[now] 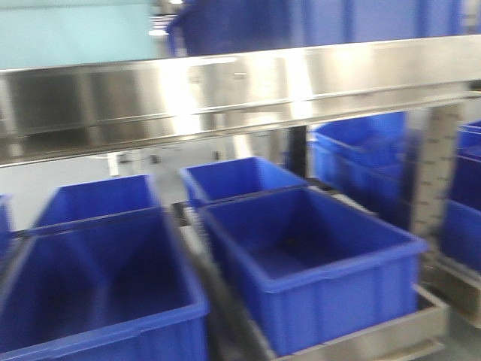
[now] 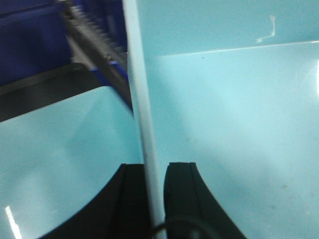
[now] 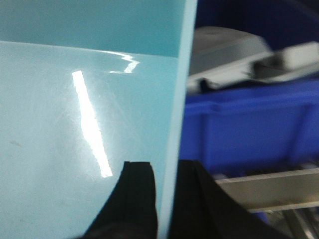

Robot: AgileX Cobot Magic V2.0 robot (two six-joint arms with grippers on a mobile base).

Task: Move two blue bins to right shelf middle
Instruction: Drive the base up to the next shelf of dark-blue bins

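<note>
A pale cyan-blue bin [image 2: 234, 124] fills the left wrist view. Its whitish rim [image 2: 142, 99] runs up the frame between the black fingers [image 2: 130, 199] of my left gripper [image 2: 155, 167], which is shut on it. In the right wrist view the same pale blue plastic [image 3: 60, 124] fills the left half, and my right gripper [image 3: 167, 164] is shut on its edge [image 3: 179, 89]. Whether this is one bin or two nested ones I cannot tell. A pale cyan patch [image 1: 75, 30] shows at the front view's top left. The stainless-steel shelf rail [image 1: 225, 90] crosses that view just ahead.
Dark royal-blue bins [image 1: 316, 256] [image 1: 98, 286] stand on the level below the rail, with more behind [image 1: 240, 177] and above [image 1: 316, 22]. A perforated upright [image 1: 436, 173] stands at the right. Another dark blue bin [image 3: 249, 124] and a steel rail [image 3: 269, 186] lie beside my right gripper.
</note>
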